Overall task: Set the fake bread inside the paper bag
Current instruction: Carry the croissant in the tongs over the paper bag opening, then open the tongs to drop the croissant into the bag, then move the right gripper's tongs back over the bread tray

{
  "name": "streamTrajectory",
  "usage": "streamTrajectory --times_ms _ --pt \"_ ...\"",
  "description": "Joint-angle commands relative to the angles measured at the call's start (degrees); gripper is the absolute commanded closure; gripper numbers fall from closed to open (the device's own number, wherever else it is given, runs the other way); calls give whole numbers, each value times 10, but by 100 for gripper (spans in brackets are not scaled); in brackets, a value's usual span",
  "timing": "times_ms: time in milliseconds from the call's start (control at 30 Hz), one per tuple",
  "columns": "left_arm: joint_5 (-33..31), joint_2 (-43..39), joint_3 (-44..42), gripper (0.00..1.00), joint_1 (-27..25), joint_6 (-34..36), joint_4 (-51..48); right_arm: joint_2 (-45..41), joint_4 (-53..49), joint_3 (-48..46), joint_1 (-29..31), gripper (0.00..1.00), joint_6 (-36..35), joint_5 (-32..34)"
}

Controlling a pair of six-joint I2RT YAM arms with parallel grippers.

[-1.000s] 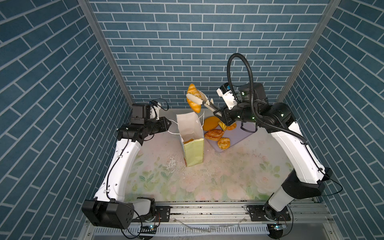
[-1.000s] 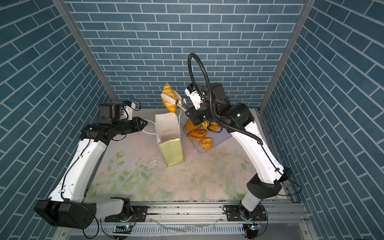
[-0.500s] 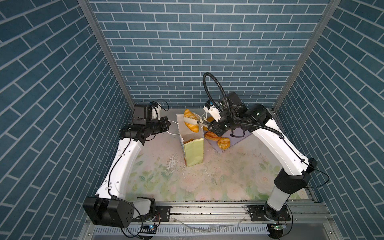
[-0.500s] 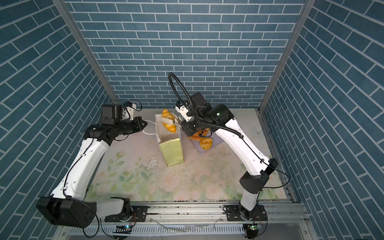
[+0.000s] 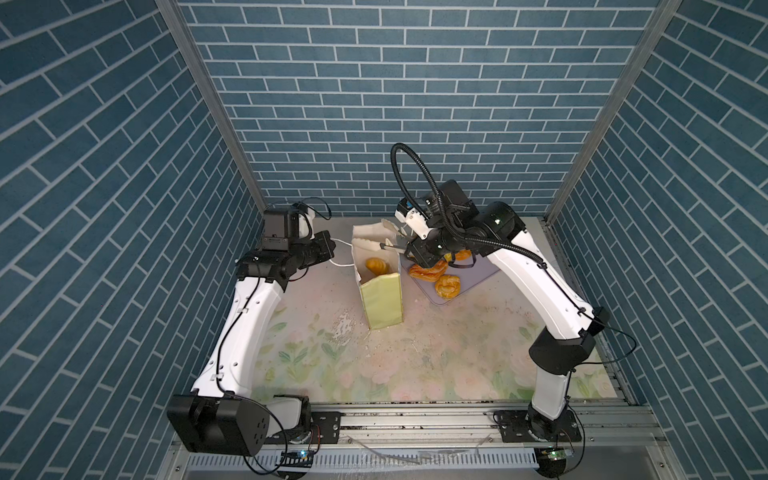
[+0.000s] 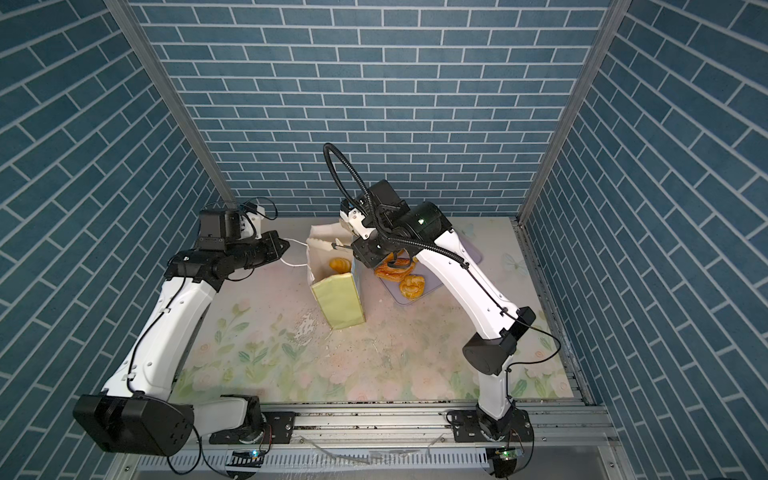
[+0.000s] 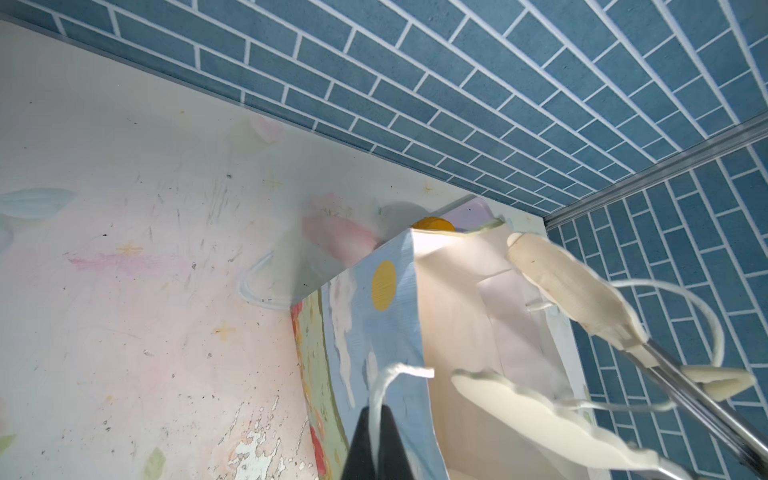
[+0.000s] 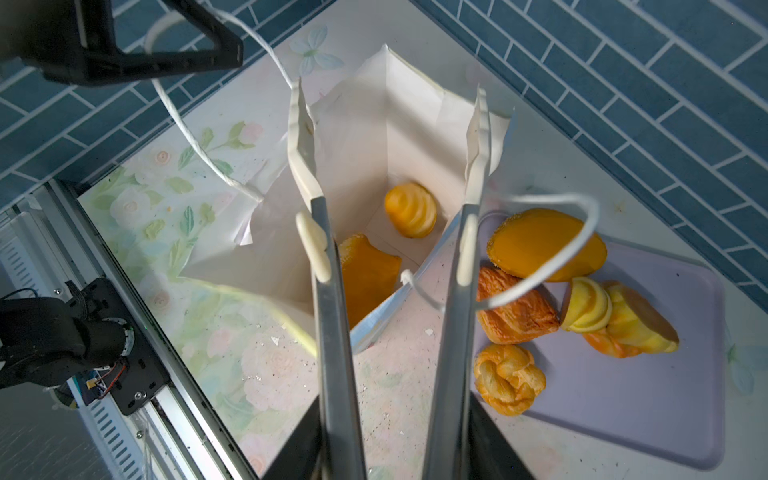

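Floral tabletop (image 5: 415, 365); paper bag (image 5: 382, 299) part-hidden; left gripper (image 7: 374, 453) pinches cord handle (image 7: 380, 382); right gripper (image 8: 390, 97) spread, seemingly empty.

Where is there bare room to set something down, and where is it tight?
Free: the floral mat between the paper bag and the front rail, and the lilac tray at its end away from the bag. Crowded: its bag-side end, with pastries; the bag mouth under the open right gripper; beside the bag, where the left gripper pinches its cord handle.
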Motion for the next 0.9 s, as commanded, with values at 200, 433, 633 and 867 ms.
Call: streamTrajectory --times_ms 200,433,633,867 --pt "-17 -40 -32 100 26 -9 3 -38 54 23 -35 53 14 7" --pt "-21 -67 -39 100 26 -7 -9 -95 98 -20 -80 53 56 21" --pt "-12 -76 -41 100 26 -6 -18 -131 91 -84 -123 53 74 66" --pt "-8 -74 -41 100 26 -3 -18 -161 98 -241 -176 53 57 114"
